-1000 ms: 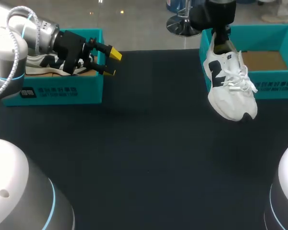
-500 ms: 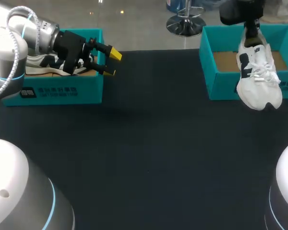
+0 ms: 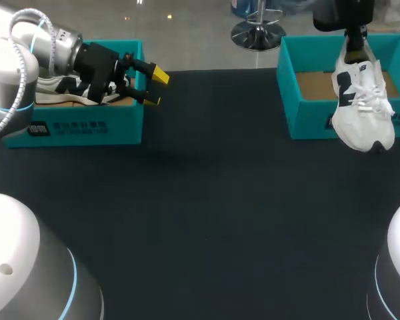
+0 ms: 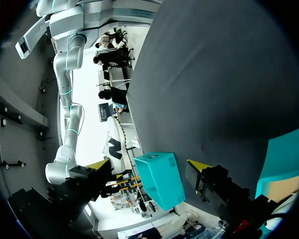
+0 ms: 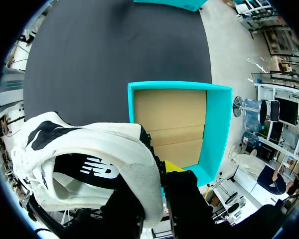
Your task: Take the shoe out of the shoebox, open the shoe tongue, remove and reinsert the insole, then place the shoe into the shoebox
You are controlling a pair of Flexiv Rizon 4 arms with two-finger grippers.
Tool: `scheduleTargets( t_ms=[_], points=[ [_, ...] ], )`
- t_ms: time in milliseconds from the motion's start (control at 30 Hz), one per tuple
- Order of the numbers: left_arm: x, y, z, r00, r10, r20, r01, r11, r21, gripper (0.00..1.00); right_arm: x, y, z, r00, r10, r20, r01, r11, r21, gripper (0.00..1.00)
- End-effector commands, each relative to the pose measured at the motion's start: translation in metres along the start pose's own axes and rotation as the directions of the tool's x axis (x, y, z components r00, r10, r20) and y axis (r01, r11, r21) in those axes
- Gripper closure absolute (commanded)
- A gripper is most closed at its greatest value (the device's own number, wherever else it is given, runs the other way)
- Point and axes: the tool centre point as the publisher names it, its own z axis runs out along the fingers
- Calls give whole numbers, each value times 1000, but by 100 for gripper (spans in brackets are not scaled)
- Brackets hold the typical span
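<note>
Sneaker (image 3: pixel 361 100) first: it hangs toe down from my right gripper (image 5: pixel 159 174), over the front wall of the right shoebox (image 3: pixel 307 113). The pincer is clamped on the heel collar, one finger inside the shoe and one outside.

I see three risks. The toe looks to sit outside that front wall and below its rim, so a straight descent could lodge the sole on the wall or drop the shoe onto the table (image 3: pixel 220 200). The loose laces (image 3: pixel 380 103) dangle near the rim and could snag on it. The hold is only on soft collar padding, so a knock against the wall might twist the shoe out.

The head view gives me toe, laces and front wall together, and shows the fingers at the collar. The right wrist view shows the clamp and the box's bare cardboard floor, yet not the toe.

Well apart from the right shoebox, across the table, my left gripper (image 3: pixel 155 87) hovers with fingers apart and nothing between them, beside the left shoebox (image 3: pixel 73 127), which holds a second sneaker (image 3: pixel 60 87).
</note>
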Motion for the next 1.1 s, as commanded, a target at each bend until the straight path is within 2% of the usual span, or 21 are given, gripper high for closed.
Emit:
scheduleTargets(
  t_ms=[33, 67, 167, 333, 533, 633, 733, 967, 1067, 1100],
  points=[
    [0, 0, 0, 1000, 1, -2, -1, 1000, 1, 0, -1, -7, 2, 999, 32, -9, -32, 999, -25, 100],
    [0, 0, 0, 1000, 1, -2, -1, 1000, 1, 0, -2, -12, 4, 999, 51, -17, -52, 997, -53, 100],
    [0, 0, 0, 1000, 1, -2, -1, 1000, 1, 0, -8, -41, 18, 996, 79, -40, -80, 996, -30, 100],
    [0, 0, 0, 1000, 1, -2, -1, 1000, 1, 0, -16, -80, 33, 994, 78, -81, -74, 996, 45, 100],
    [0, 0, 0, 1000, 1, -2, -1, 1000, 1, 0, -30, -114, 50, 978, 172, -113, -168, 985, 49, 100],
    [0, 0, 0, 1000, 1, -2, -1, 1000, 1, 0, -36, -128, 61, 965, 228, -126, -219, 972, 83, 100],
    [0, 0, 0, 1000, 1, -2, -1, 1000, 1, 0, -41, -138, 67, 944, 300, -139, -289, 953, 93, 100],
    [0, 0, 0, 1000, 1, -2, -1, 1000, 1, 0, -41, -139, 72, 886, 441, -146, -430, 897, 99, 100],
    [0, 0, 0, 1000, 1, -2, -1, 1000, 1, 0, -34, -142, 74, 807, 571, -148, -558, 821, 122, 100],
    [0, 0, 0, 1000, 1, -2, -1, 1000, 1, 0, -32, -145, 75, 756, 640, -137, -624, 768, 144, 100]
  ],
)
